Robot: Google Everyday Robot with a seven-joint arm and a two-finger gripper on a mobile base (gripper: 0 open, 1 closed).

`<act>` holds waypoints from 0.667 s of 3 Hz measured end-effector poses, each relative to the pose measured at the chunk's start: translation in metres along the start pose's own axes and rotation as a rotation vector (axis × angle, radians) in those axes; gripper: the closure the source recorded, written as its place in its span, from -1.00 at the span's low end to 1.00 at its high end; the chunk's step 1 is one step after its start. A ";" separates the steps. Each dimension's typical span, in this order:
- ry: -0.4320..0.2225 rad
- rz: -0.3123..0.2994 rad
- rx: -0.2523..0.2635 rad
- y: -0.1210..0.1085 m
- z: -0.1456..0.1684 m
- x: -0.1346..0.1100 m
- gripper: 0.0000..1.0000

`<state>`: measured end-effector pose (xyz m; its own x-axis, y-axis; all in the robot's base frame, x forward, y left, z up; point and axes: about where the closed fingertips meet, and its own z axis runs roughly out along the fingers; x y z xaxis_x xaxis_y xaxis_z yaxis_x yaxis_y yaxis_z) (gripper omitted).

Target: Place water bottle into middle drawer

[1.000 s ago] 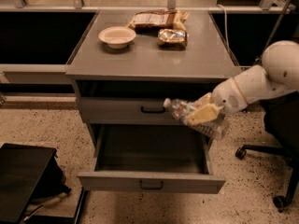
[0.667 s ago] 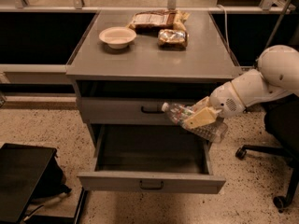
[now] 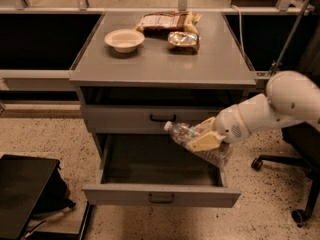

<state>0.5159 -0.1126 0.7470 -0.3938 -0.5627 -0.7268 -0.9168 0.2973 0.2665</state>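
Note:
The water bottle, clear crinkled plastic with a white cap pointing left, is held tilted, cap end up, in my gripper. The gripper's tan fingers are shut around the bottle's body. It hangs above the right part of the middle drawer, which is pulled out wide, with nothing visible inside it. The bottle's cap end is in front of the upper drawer, which is closed. My white arm reaches in from the right.
On the cabinet top stand a white bowl and two snack packets. An office chair base is at the right. A black bin sits on the floor at the left.
The gripper with the bottle has moved a little left and down, over the open drawer. The drawers have not moved.

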 end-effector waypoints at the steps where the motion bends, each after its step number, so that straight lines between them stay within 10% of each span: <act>1: -0.130 -0.036 0.008 0.024 0.042 0.004 1.00; 2: -0.172 -0.060 0.058 0.019 0.048 -0.012 1.00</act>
<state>0.5068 -0.0629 0.7300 -0.3173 -0.4423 -0.8389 -0.9309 0.3141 0.1865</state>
